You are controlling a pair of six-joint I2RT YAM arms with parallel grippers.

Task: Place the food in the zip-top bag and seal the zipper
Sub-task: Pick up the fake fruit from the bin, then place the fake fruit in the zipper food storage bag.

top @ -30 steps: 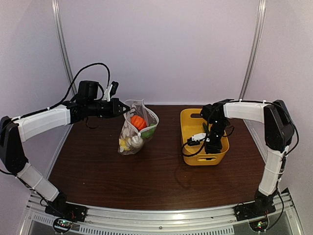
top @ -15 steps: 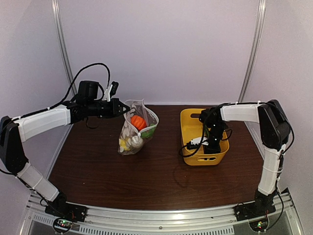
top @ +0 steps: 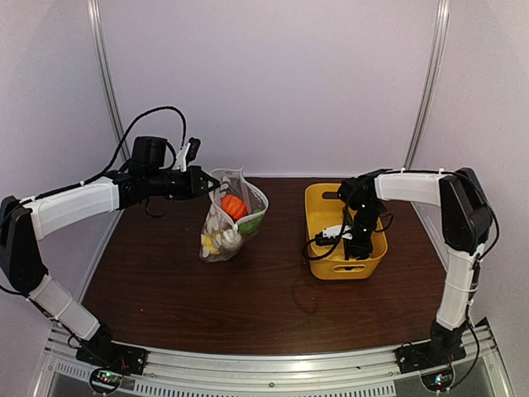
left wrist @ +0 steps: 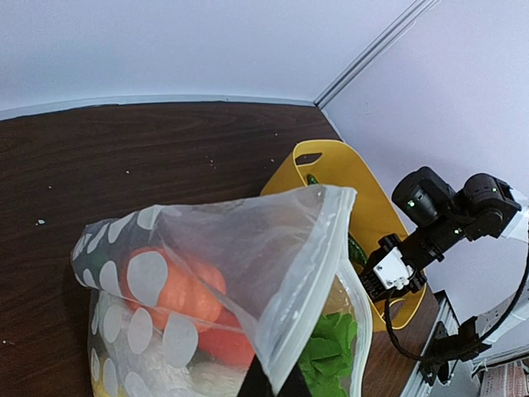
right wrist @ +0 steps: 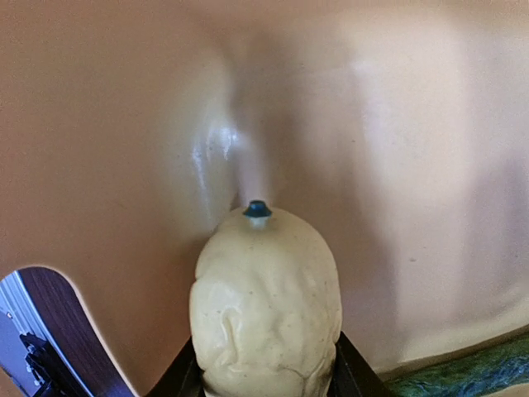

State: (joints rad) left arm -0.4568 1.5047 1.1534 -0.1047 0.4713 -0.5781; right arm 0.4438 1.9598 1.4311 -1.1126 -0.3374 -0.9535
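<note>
Grip check: right claw (right wrist: pixel 264 374) squeezed yellow food (right wrist: pixel 264 289) inside basket (top: pixel 343 266); left claw (top: pixel 205 182) closed on bag (left wrist: pixel 248 248) rim. Next needed: slow, straight lift.

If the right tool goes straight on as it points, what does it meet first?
The pale yellow lumpy toy vegetable held in the right tool would probably meet the inner surface of the yellow plastic basket first; wall or floor, unclear.
</note>
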